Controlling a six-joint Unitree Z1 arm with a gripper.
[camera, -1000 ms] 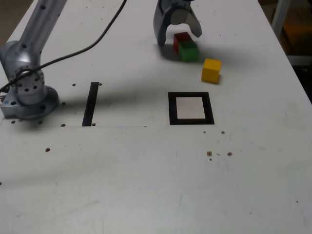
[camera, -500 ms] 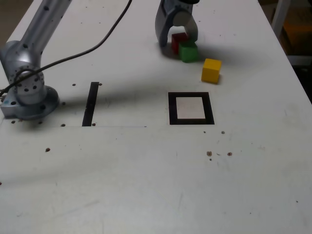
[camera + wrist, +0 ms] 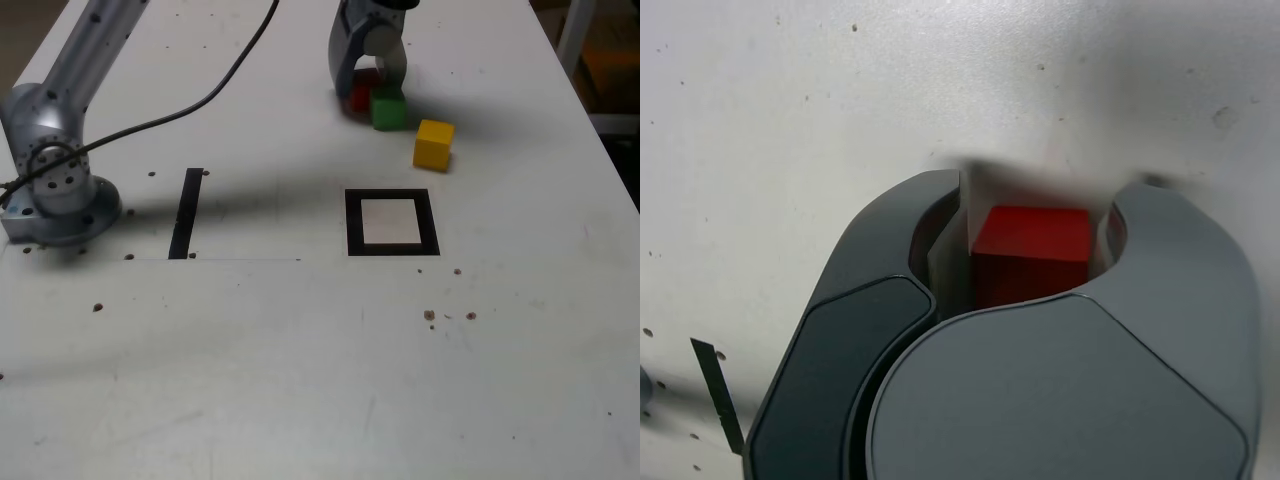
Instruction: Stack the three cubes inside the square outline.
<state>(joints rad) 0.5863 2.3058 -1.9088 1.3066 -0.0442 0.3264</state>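
At the far side of the table in the exterior view, my gripper (image 3: 368,82) stands over the red cube (image 3: 359,97), its jaws shut on it. The wrist view shows the same red cube (image 3: 1030,250) pinched between the two dark fingers of the gripper (image 3: 1040,200). The green cube (image 3: 389,108) rests on the table touching the red one, on its right in the exterior view. Further right and nearer, the yellow cube (image 3: 433,144) sits alone. The square outline (image 3: 391,195), black tape around a whitish centre, lies nearer still, with nothing inside it.
A straight black tape strip (image 3: 186,212) lies at the exterior view's left of the square. The arm's base (image 3: 60,195) is bolted at the far left, with a black cable (image 3: 200,95) running across the table. Small dark specks dot the surface.
The jaws went from wide open around the red cube to shut on it. The gripper came down slightly, and the green cube was nudged a little.
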